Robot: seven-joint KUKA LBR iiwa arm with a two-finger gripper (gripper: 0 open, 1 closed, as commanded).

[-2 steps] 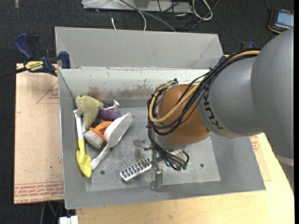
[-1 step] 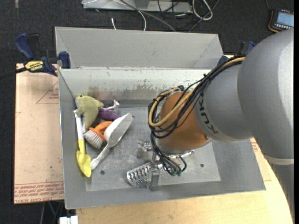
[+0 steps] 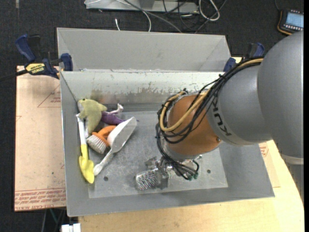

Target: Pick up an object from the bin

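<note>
Where claw point(image 3: 161, 170) hangs, crinkly silvery mesh wad point(image 3: 146, 180) lies.

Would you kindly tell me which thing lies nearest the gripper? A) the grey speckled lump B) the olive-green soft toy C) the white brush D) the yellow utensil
A: the grey speckled lump lies right beside the gripper on the bin floor, while the other things lie in a heap at the view's left.
</note>
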